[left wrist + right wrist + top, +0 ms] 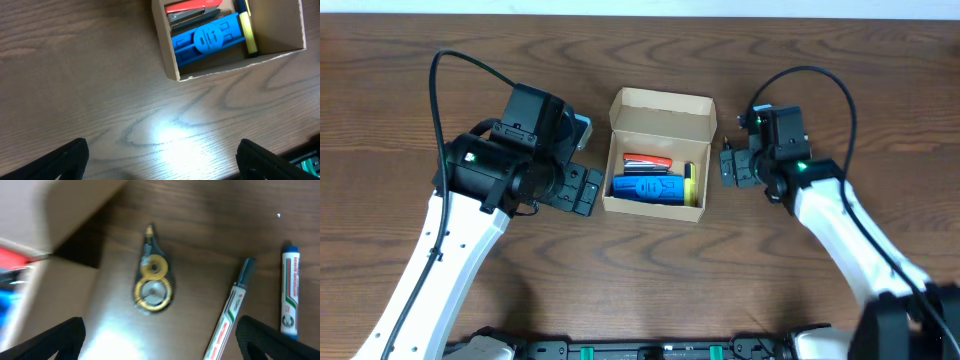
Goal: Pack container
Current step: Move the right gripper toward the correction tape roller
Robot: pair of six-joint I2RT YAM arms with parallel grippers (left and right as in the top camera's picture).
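Wood-grain table (400, 60) bears the container (660, 115), blurred in the right wrist view; both arms' jaws spread.

Open container (169, 55) holds a blue tool (210, 37), possibly a stapler.

The overhead camera looked down at a slant on part of the table (380, 60) from high up; both wrist cameras looked down from close above it. All three views shared the container (662, 118).

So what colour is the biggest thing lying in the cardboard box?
The biggest item is bright blue, clearest in the left wrist view.
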